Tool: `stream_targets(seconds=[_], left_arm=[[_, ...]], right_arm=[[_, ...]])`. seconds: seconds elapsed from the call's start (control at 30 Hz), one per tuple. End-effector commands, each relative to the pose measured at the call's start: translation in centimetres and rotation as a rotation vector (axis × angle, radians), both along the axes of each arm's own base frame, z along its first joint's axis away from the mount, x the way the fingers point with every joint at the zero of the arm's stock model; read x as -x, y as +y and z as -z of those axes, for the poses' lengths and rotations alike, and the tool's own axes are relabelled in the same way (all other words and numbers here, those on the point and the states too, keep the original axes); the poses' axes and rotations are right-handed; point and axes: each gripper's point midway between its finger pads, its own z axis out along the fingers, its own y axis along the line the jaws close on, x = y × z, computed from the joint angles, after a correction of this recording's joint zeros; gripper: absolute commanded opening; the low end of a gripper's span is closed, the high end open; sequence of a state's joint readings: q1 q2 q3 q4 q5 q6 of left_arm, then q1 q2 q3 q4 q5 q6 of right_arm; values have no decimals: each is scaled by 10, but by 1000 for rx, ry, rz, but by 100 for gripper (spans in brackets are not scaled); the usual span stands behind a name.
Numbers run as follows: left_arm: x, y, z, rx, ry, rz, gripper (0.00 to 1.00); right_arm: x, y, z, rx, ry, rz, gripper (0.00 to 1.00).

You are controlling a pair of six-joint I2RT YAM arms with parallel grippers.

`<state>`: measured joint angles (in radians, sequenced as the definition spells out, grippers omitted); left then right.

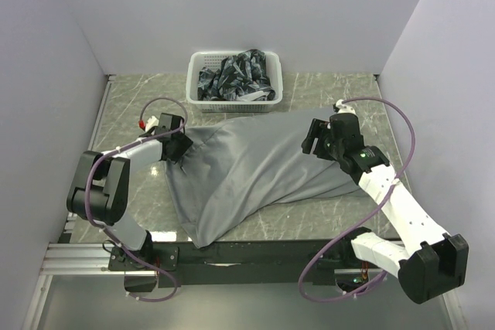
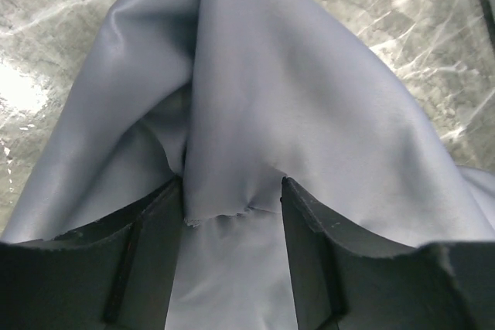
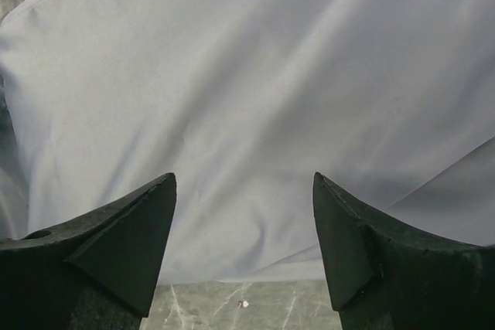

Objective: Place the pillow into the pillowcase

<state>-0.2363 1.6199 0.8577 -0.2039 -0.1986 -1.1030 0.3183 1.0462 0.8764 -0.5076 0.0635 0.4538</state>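
Observation:
The grey pillowcase (image 1: pixel 255 171) lies spread across the table's middle, puffed up and wrinkled. The pillow is hidden; no cream fabric shows in any view. My left gripper (image 1: pixel 178 147) is at the pillowcase's left corner. In the left wrist view its jaws (image 2: pixel 232 199) stand partly apart, with the pillowcase's (image 2: pixel 294 90) frayed hem lying between them and fabric tented beyond. My right gripper (image 1: pixel 315 138) is open at the pillowcase's upper right corner. In the right wrist view its jaws (image 3: pixel 244 191) are wide apart over the pillowcase's (image 3: pixel 247 90) edge, not touching it.
A white plastic basket (image 1: pixel 196 81) with dark patterned cloth (image 1: pixel 236 75) stands at the back, just behind the pillowcase's far edge. Grey walls close in the marble table (image 1: pixel 131 94) on three sides. The pillowcase's lower corner hangs at the table's front edge (image 1: pixel 203 239).

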Motion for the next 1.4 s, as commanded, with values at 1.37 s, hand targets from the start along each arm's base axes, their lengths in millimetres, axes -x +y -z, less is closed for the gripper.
stream_targets(seconds=[1.37], left_arm=[[5,-6,-21,-49,-18,-17,53]], right_arm=[[-9,2,-7,-53,-56,-14,79]])
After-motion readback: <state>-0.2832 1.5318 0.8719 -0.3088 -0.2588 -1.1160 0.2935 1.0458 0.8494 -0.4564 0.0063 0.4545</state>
